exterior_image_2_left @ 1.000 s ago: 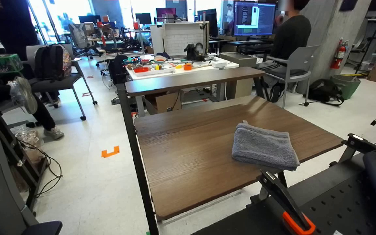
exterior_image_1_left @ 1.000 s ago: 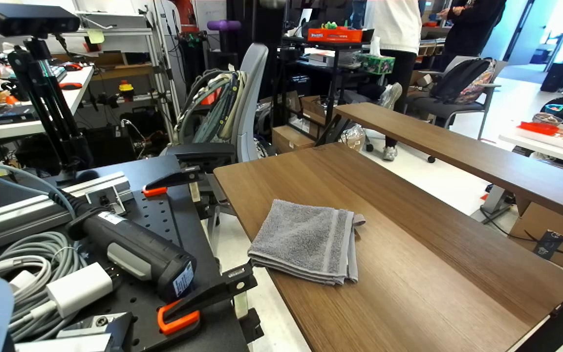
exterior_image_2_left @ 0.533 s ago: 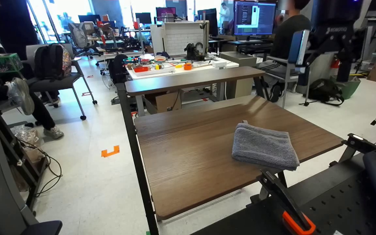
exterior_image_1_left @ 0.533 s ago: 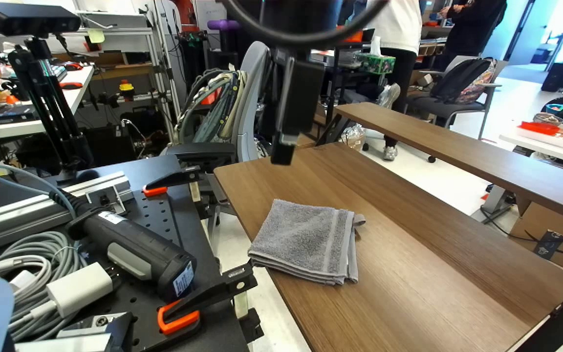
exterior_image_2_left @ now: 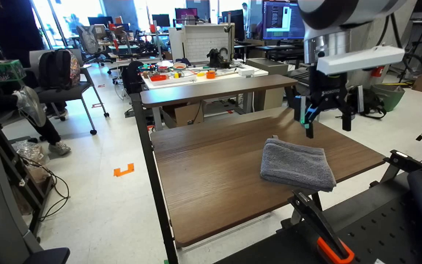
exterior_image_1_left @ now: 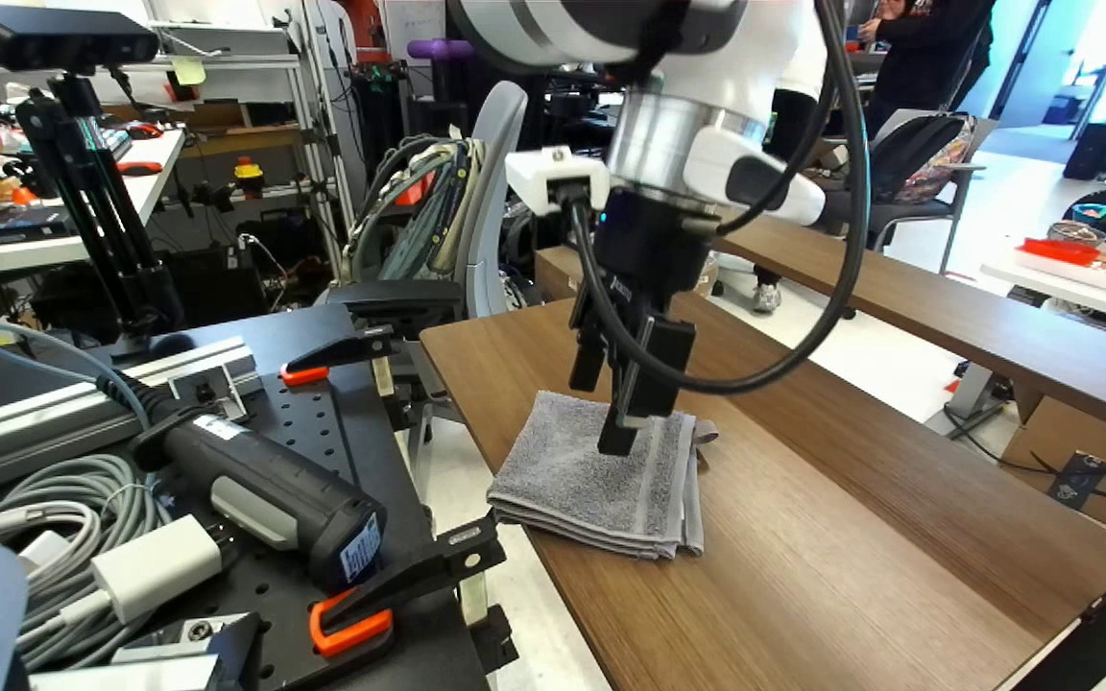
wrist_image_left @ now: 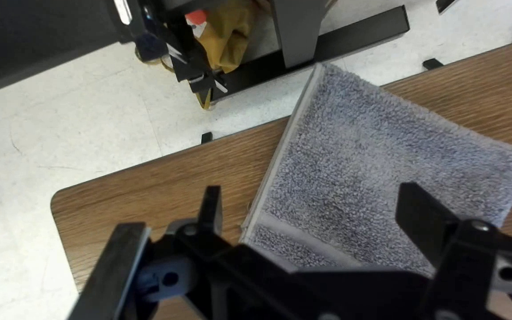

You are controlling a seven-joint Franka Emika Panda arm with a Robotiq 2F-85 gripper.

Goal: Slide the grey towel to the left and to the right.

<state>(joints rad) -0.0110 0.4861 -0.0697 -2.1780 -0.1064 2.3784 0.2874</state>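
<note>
Table: wood top, below the gripper. Bench: black, off to one side of the gripper, past the table edge with a gap between. Don't slide that way. Arm: above the gripper, reaching down; looks like the approach, no slide under way. Towel: grey, folded, on the table, below the gripper and off its centre as I read it. One corner pokes past the table edge on the bench side, so I'd drag parallel to that edge. Gripper: jaws spread, nothing pinched, hanging above the cloth in an exterior view, no contact that I can see. Come down slowly, press just enough to carry every layer. Fingertip: wrist view has this one against the towel, its partner against wood. Shift until both sit over cloth before touching down. Loop: small, off the towel's edge, beside the fingers; could snag, keep clear.
</note>
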